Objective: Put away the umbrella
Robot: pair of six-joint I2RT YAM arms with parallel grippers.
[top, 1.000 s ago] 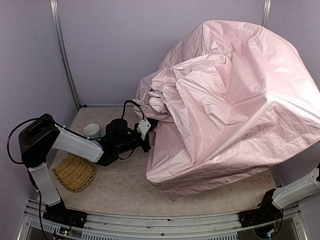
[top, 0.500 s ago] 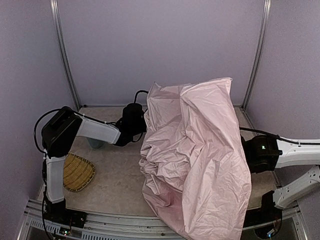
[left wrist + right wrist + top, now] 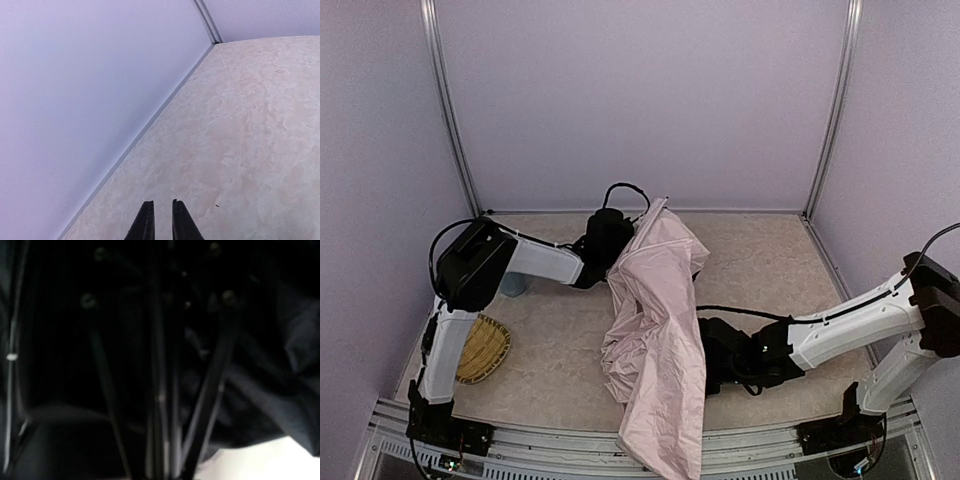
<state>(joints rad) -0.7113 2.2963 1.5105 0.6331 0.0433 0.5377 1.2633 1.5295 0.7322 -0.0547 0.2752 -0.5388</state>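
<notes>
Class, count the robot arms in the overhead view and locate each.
2. The left arm reaches from the near-left corner to the far end of the umbrella; the right arm reaches from the near-right corner to its middle.

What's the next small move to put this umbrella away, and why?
Probably slide the right arm along the shaft to fold the ribs flat: they look splayed in its wrist view, and the umbrella canopy lies loose over the near edge of the table.

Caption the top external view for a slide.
Collapsed pink umbrella draped on the table between left arm and right arm; woven basket nearby.
</notes>
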